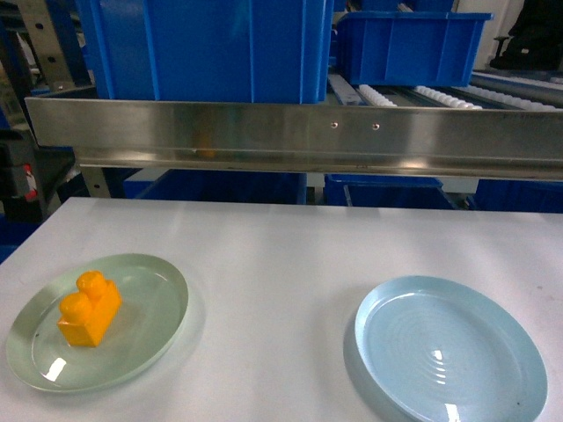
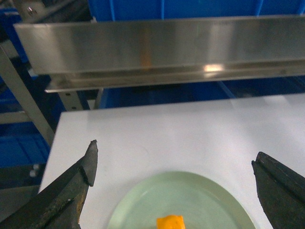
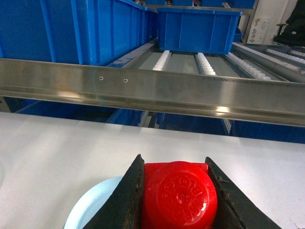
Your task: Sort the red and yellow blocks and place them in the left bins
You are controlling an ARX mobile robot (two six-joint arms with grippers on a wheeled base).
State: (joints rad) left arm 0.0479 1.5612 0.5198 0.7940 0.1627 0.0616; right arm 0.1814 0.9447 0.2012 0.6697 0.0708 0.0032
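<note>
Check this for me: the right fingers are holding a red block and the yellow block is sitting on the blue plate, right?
Not quite. In the head view the yellow block sits on the green plate, not the blue plate. The right fingers do hold the red block.

Left gripper (image 2: 174, 167) wide apart (right gripper (image 3: 175, 191) clamped).

Embossed lettering on red block (image 3: 179, 195) stud; illegible

Warehouse: blue bins (image 1: 202, 48), roller conveyor (image 3: 183, 62).
</note>
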